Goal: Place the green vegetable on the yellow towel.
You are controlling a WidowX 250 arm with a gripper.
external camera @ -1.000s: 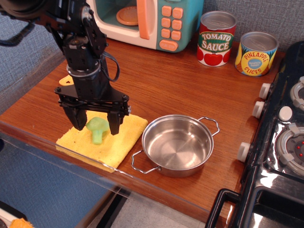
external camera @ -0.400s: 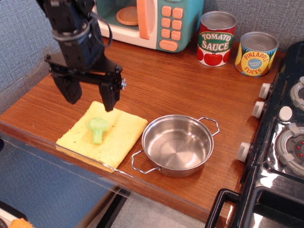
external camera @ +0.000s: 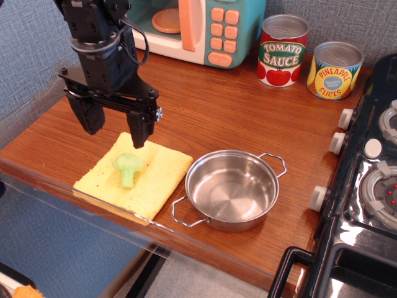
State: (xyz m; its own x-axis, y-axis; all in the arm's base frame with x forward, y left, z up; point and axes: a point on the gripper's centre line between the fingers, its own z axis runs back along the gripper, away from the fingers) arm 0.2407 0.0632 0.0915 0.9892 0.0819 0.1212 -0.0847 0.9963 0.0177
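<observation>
The green vegetable [external camera: 127,167], a small light-green toy broccoli, lies on the yellow towel [external camera: 135,176] near the front left edge of the wooden counter. The towel lies flat beside the steel pan. My gripper [external camera: 116,126] hangs above the far edge of the towel, a little behind and above the broccoli. Its two black fingers are spread wide apart and hold nothing.
A steel pan [external camera: 231,189] with two wire handles sits right of the towel. A toy microwave [external camera: 192,28] stands at the back. A tomato sauce can [external camera: 282,51] and a pineapple slices can [external camera: 334,70] stand at the back right. A toy stove [external camera: 366,180] fills the right edge.
My gripper has let go of the broccoli and risen up and back from it. The broccoli stays lying on the towel.
</observation>
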